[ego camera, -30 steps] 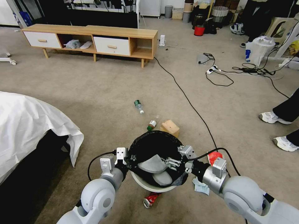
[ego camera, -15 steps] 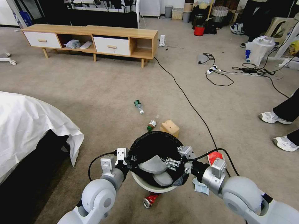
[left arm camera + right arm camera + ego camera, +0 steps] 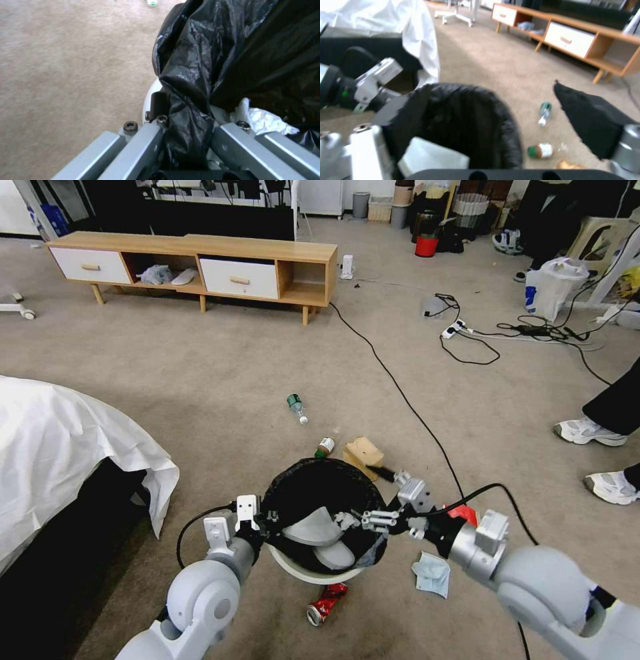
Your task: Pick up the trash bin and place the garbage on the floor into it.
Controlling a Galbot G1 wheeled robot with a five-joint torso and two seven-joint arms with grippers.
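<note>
Holding the trash bin (image 3: pixel 313 573) by its bag-lined rim, the left gripper (image 3: pixel 263 517) is pinched shut on it; the right gripper (image 3: pixel 373 520) hangs spread over the mouth. Tissue's inside, but can (image 3: pixel 325 603), blue tissue (image 3: pixel 432 575), bottles and box (image 3: pixel 363 452) sit on the floor (image 3: pixel 200 400).

Trash bin (image 3: pixel 301 572) between left gripper (image 3: pixel 265 517) at its rim and right gripper (image 3: pixel 373 493) beside it.
</note>
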